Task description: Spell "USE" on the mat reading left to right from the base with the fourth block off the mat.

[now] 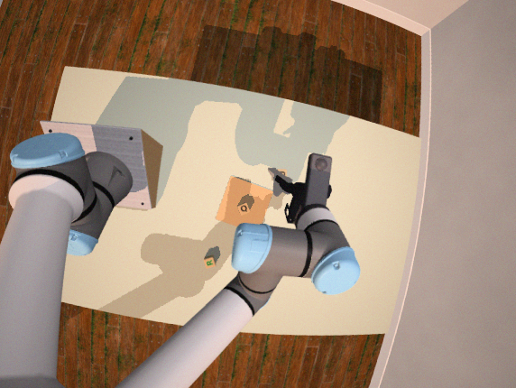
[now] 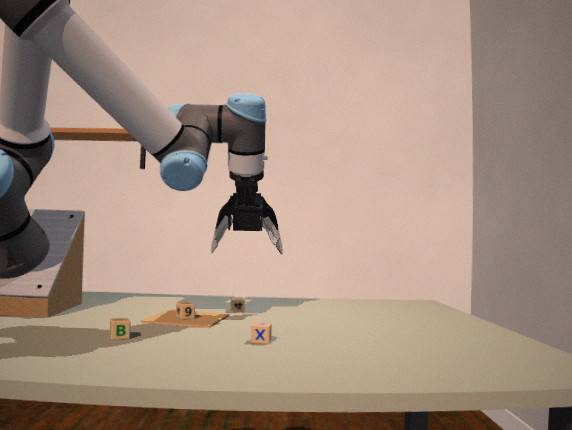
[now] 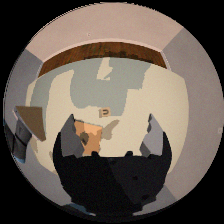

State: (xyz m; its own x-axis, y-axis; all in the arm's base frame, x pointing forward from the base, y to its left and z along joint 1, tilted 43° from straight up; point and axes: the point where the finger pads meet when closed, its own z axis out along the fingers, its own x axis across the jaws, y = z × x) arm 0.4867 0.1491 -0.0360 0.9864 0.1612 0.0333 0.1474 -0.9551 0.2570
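Black two-jaw gripper (image 1: 281, 195) (image 2: 247, 253) (image 3: 111, 114) pointing down, silvery tapered fingers (image 2: 274, 237) spread wide, grey wrist with light-blue round caps (image 1: 336, 272) (image 2: 247, 106) above it, pale tubular forearm (image 1: 194, 343) (image 2: 112, 75) sloping down towards it.
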